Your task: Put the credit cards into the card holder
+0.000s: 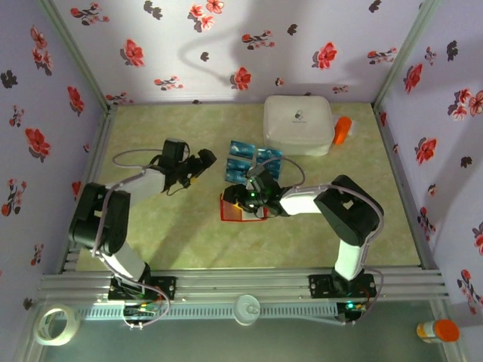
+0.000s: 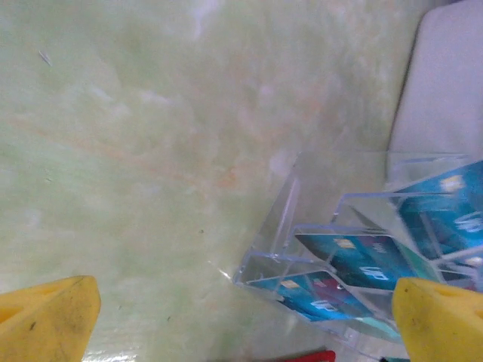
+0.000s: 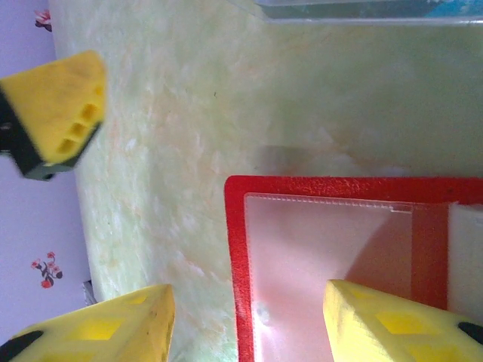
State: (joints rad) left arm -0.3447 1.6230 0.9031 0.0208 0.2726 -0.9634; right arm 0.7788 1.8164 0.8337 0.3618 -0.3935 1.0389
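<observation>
Blue and teal credit cards [image 1: 255, 157] stand in the slots of a clear acrylic rack [image 2: 281, 215]; in the left wrist view the credit cards [image 2: 355, 260] sit just ahead and to the right. My left gripper [image 2: 245, 302] is open wide with nothing between its fingers; from above, the left gripper [image 1: 204, 163] sits just left of the rack. The red card holder [image 1: 229, 210] lies open on the table. My right gripper [image 1: 244, 197] hovers over it. Up close, the right gripper [image 3: 245, 302] is open, straddling the left edge of the card holder [image 3: 302, 185], one finger over its clear pocket.
A big white rounded box [image 1: 298, 124] stands at the back right with an orange object [image 1: 343, 129] beside it. One yellow finger of the left gripper [image 3: 56, 113] shows at the upper left of the right wrist view. Floral walls enclose the green table [image 1: 166, 226].
</observation>
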